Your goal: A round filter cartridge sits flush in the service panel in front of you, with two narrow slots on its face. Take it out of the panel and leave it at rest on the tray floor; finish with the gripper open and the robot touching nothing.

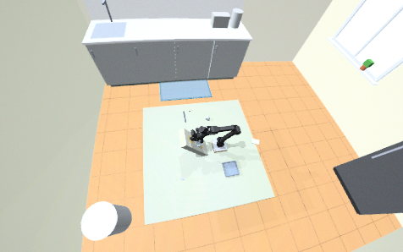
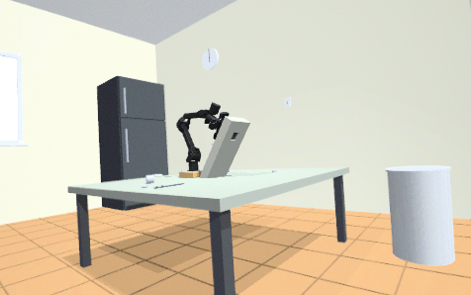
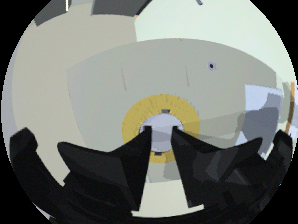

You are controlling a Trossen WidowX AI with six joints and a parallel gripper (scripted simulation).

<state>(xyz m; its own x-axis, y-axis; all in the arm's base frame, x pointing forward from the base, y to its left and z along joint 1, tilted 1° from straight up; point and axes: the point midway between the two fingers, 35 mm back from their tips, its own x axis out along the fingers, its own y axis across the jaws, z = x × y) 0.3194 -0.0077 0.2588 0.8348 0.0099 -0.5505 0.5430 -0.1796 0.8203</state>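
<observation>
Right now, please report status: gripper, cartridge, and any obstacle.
Gripper at the panel, fingers narrowed on the cartridge face; grip unconfirmed. Cartridge in the panel, not yet out. Tray on the table; nothing seen in the way.
</observation>
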